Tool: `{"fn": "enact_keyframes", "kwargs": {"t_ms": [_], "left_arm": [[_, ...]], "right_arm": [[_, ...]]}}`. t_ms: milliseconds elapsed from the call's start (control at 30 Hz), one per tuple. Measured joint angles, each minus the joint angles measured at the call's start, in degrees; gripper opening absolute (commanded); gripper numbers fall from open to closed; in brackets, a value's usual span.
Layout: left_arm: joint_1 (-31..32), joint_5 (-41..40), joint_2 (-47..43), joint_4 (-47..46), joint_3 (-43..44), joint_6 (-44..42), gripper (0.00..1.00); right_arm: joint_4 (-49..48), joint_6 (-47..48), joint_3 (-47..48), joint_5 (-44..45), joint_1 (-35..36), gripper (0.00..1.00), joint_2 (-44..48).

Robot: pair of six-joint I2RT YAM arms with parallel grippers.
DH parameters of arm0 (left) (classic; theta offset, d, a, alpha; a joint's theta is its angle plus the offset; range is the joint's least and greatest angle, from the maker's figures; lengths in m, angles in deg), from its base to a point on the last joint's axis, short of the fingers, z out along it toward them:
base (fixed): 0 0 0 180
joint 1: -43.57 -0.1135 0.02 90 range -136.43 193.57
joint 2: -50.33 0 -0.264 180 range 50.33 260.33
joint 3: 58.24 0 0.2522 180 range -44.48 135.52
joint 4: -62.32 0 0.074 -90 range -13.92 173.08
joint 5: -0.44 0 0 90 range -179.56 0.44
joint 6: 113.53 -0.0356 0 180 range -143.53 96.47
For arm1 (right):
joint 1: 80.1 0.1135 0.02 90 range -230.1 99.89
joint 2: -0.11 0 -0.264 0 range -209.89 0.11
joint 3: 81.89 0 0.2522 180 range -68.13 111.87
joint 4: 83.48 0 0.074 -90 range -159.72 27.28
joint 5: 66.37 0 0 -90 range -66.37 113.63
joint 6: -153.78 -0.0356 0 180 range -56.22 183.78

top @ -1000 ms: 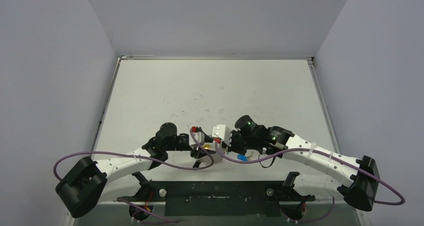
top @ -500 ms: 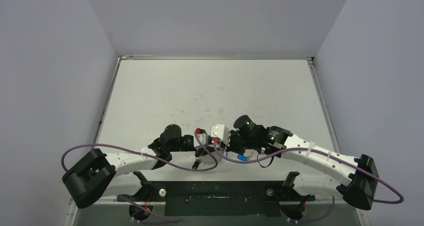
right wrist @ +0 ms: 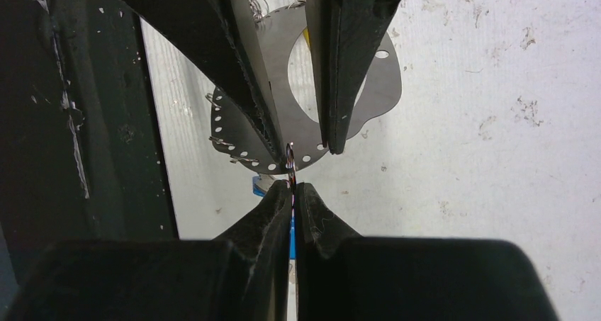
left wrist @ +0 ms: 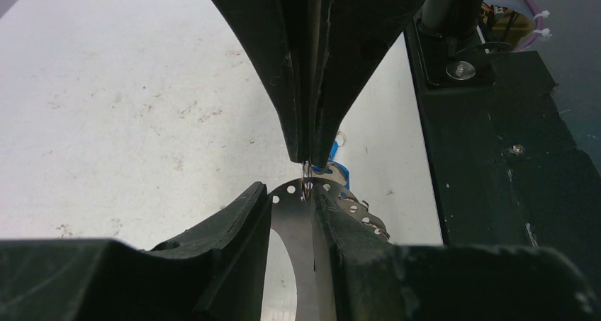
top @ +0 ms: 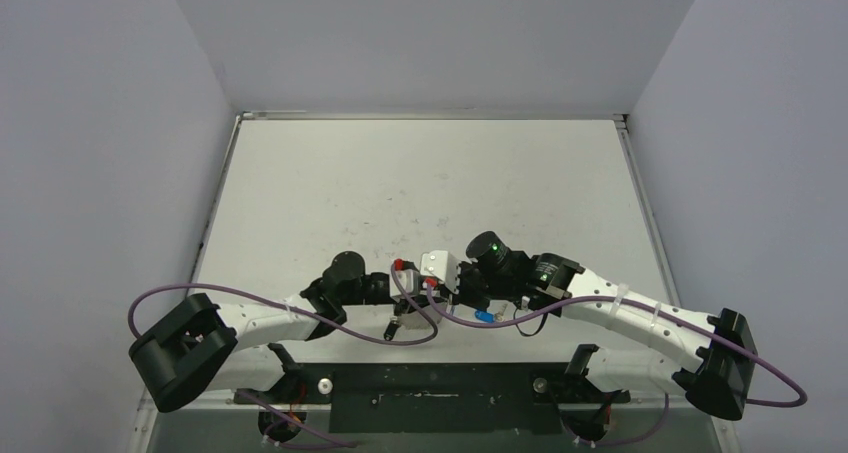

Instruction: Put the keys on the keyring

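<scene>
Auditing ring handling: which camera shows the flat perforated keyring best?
Right wrist: the keyring faces the camera, holed rim and central opening showing. Left wrist catches only a holed arc; in top external it cannot be made out.

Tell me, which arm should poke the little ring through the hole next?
Probably right: the right gripper pinches the small wire ring at an edge hole of the keyring; the left gripper is still closing.

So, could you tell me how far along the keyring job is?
Done: a few small loops seem already hung on the perforated metal ring. In hand: left gripper holds nothing yet; right gripper pinches a split ring at its rim. Left: threading it through a hole.
</scene>
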Motion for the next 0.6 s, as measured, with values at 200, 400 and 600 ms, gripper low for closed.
{"fn": "enact_keyframes", "kwargs": {"t_ms": [200,400,600], "left_arm": [[0.02,-0.22,0.0,-0.81,0.0,0.63,0.15],[0.02,-0.2,0.11,-1.14,0.0,0.98,0.15],[0.11,-0.07,1.09,-1.73,0.0,1.75,0.05]], "right_arm": [[-0.13,-0.02,0.0,-0.02,0.0,0.0,0.0],[-0.46,-0.07,0.0,0.0,0.0,0.0,-0.11],[-0.42,-0.5,0.0,0.02,-0.02,0.0,-0.39]]}}
